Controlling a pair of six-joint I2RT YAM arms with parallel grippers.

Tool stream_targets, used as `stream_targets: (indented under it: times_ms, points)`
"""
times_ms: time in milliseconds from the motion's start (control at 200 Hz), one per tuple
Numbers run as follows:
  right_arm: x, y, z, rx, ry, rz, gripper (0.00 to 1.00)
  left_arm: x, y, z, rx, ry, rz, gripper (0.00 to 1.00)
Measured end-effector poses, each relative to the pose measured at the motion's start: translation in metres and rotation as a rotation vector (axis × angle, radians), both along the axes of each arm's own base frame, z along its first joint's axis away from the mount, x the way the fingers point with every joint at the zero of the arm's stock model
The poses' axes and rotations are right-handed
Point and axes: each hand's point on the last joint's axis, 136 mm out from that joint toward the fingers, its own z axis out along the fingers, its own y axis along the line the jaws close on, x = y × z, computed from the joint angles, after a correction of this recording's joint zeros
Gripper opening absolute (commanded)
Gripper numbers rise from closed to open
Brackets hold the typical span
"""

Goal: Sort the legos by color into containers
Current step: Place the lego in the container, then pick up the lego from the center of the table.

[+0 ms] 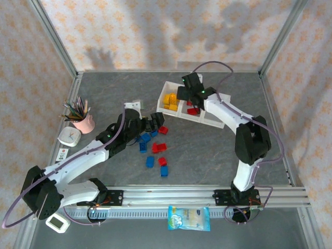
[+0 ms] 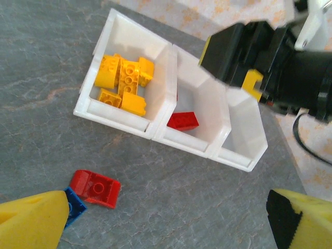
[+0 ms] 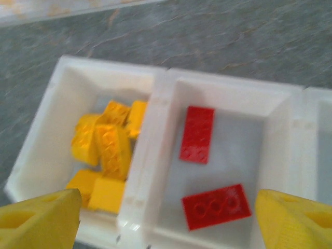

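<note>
Hovering over the white tray (image 3: 155,155), we are holding our right gripper (image 3: 167,220) spread and empty, two red legos (image 3: 197,134) lying mid-frame between its fingers (image 3: 39,220); our left gripper (image 2: 166,223) is gaping empty too.

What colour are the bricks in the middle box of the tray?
Red. The two bricks show best in the right wrist view.

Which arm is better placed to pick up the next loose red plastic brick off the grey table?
Left, likely. The left gripper is open right beside the red plastic brick; the right gripper is open over the white three-compartment tray, farther away.
</note>
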Motion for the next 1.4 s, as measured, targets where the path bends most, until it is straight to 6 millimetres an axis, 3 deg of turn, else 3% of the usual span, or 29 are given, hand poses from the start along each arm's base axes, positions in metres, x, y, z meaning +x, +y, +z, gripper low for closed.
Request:
stream_targets:
  times_ms: [140,305,470,746,1036,1191,1401]
  points:
    - [-0.034,0.035,-0.016,0.007,0.044,0.088,0.88,-0.010,0.014,0.008,-0.001,-0.018,0.029,0.99]
    - [-0.077,0.071,-0.044,0.004,0.118,0.177,0.90,-0.022,0.034,0.002,0.024,-0.007,0.076,0.99]
    - [-0.099,0.096,-0.057,0.023,0.153,0.239,0.85,-0.031,0.050,-0.009,0.039,0.022,0.122,0.99]
    - [-0.118,0.094,-0.108,-0.042,0.249,0.305,0.79,-0.040,0.061,-0.025,0.039,0.059,0.160,0.99]
    - [-0.128,0.101,-0.142,-0.105,0.300,0.373,0.78,-0.042,0.064,-0.033,0.046,0.078,0.171,0.99]
    - [-0.122,0.103,-0.147,-0.134,0.304,0.378,0.78,-0.042,0.066,-0.034,0.050,0.080,0.177,0.99]
    - [-0.097,0.121,-0.142,-0.145,0.241,0.372,0.72,-0.041,0.070,-0.033,0.048,0.076,0.190,0.99]
